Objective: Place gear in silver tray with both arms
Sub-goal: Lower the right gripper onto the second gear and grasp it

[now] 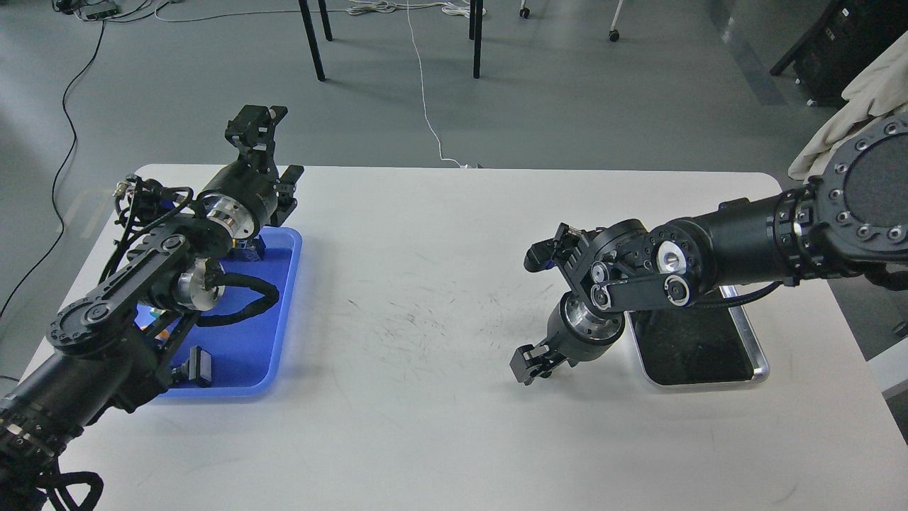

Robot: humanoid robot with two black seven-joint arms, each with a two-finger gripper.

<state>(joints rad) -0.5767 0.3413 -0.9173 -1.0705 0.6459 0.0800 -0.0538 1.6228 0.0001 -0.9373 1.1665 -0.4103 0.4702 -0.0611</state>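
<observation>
My left gripper point(257, 131) is raised over the far left edge of the white rectangular worktop point(425, 284), past the far rim of the blue plastic tray point(287, 284). Its fingers look spread apart with nothing between them. My left arm point(142, 284) crosses above that blue tray and hides much of its floor; a small dark block point(198, 367) lies in the tray's near corner, and I cannot tell what it is.

My right arm point(738, 234) comes in from the right and bends down at the wrist, so my right gripper point(533, 363) hangs low over the bare worktop, just left of the shiny rectangular silver tray point(759, 355). It is seen dark and nearly end-on, so I cannot tell whether it is released or clenched.

The silver tray sits on the right part of the worktop, its far end covered by my right wrist. Its dark reflective bottom shows nothing lying in it. I cannot make out a gear anywhere.
</observation>
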